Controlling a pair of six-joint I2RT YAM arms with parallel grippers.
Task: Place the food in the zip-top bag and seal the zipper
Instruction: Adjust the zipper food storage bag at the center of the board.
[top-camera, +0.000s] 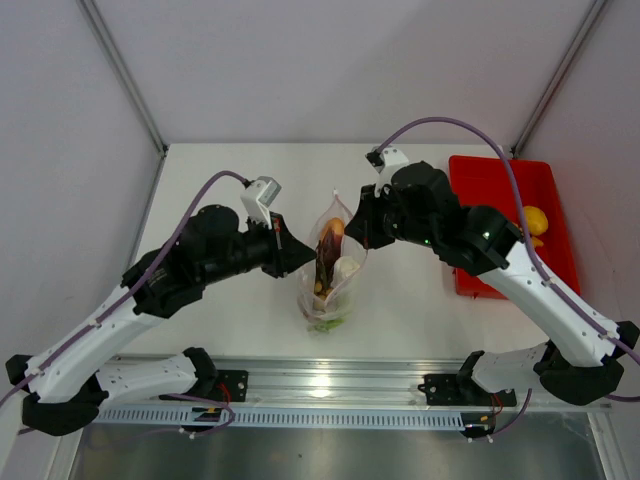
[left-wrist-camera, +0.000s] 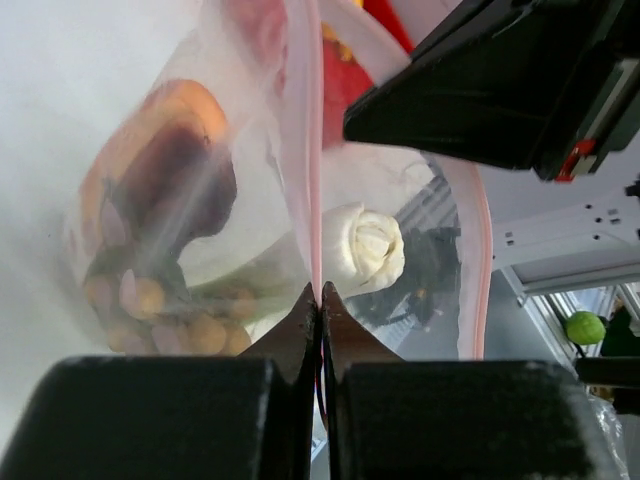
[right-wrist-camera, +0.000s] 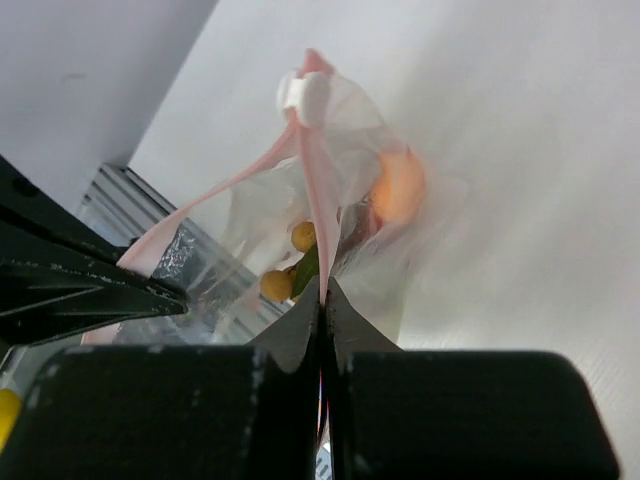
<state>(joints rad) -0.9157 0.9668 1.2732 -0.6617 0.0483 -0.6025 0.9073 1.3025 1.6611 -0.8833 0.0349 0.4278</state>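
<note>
Hanging between the two arms over the middle of the white surface (top-camera: 420, 320): one zip-top bag (top-camera: 325, 300), clear with a faint pink tint, crinkled, loaded with toy food. Whether its lower end rests on the surface cannot be told.

Contents, as seen through the plastic:
- dark red piece (left-wrist-camera: 175, 180), long, lying against one wall;
- orange slice (left-wrist-camera: 190, 100), just above the dark red piece;
- tan-yellow balls (left-wrist-camera: 180, 325), clustered at the bottom, with green showing beside them;
- leek stalk (left-wrist-camera: 365, 250), its white cut end facing the left wrist camera.

Closure: zipper (left-wrist-camera: 312, 150), a thin pinkish-red strip along the bag's upper edge. The two sides bow apart along part of the mouth. A small white slider tab (right-wrist-camera: 305, 97) sits at the far end of the strip.

Left gripper (top-camera: 308, 258): jaws closed, pinching the zipper strip at the bag's left side.

Right gripper (top-camera: 352, 238): jaws closed, pinching the same strip at the bag's right side, facing the left gripper across the bag.

Elsewhere: red tray (top-camera: 540, 180) at the right of the surface, well apart from the bag, partly hidden by the right arm. One yellow lemon (top-camera: 537, 220) lies in it.
</note>
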